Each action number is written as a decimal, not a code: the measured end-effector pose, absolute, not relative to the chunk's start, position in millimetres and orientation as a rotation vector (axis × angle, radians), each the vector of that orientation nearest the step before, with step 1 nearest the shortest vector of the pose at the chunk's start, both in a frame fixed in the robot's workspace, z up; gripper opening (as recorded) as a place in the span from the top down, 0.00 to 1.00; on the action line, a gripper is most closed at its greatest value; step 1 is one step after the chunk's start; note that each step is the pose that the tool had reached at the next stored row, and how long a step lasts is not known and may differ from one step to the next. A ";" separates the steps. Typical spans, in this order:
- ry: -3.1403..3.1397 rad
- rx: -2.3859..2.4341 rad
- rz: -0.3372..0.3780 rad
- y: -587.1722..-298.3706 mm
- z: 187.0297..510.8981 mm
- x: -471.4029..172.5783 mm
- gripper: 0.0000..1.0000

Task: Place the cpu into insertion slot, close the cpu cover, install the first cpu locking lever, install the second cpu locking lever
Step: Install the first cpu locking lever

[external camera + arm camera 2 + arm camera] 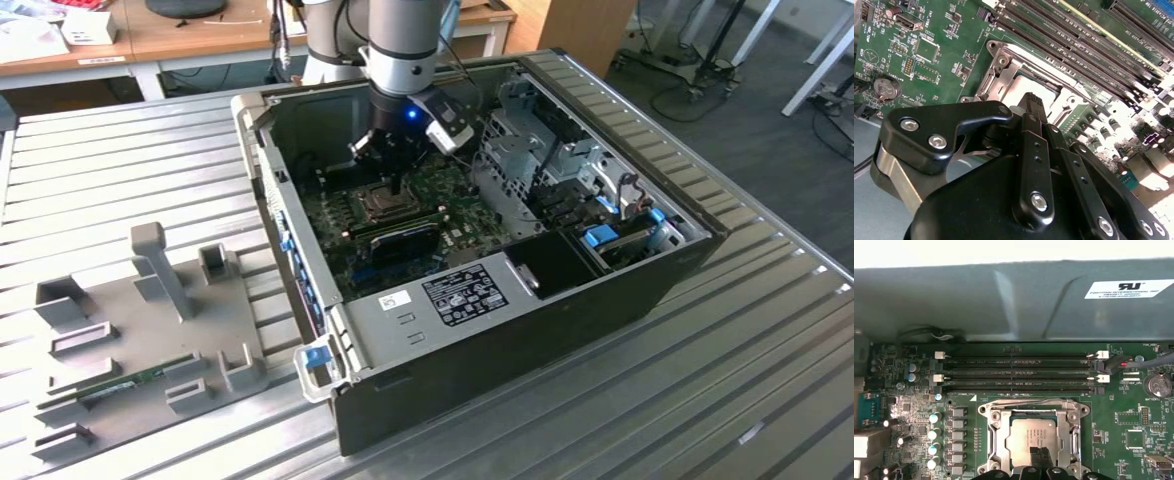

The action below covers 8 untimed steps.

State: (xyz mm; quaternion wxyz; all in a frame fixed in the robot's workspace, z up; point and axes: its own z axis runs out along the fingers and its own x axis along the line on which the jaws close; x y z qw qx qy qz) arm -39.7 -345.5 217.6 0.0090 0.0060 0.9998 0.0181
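The gripper (1040, 460), fingers pinched narrow, rests over the cpu (1030, 436) (seemingly seated); downward pressure might bend socket pins.

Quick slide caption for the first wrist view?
Gripper poised over the cpu seated in the insertion slot, cpu cover down around it.

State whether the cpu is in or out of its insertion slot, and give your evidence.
In. The first wrist view shows the cpu lying flat inside the insertion slot, with the gripper directly over its edge.
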 end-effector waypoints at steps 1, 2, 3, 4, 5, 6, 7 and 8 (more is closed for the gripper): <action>3.123 0.019 0.055 -345.5 217.6 -39.8 0.89; 3.122 0.019 0.054 -345.5 217.7 -40.4 0.89; 3.122 0.019 0.053 -345.4 217.7 -41.5 0.89; 3.121 0.019 0.052 -345.3 217.7 -42.5 0.89; 3.120 0.019 0.052 -345.3 217.7 -43.3 0.89; 3.120 0.019 0.052 -345.3 217.7 -43.4 0.89; 3.120 0.019 0.052 -345.3 217.8 -43.4 0.89; 3.120 0.019 0.052 -345.3 217.7 -43.4 0.89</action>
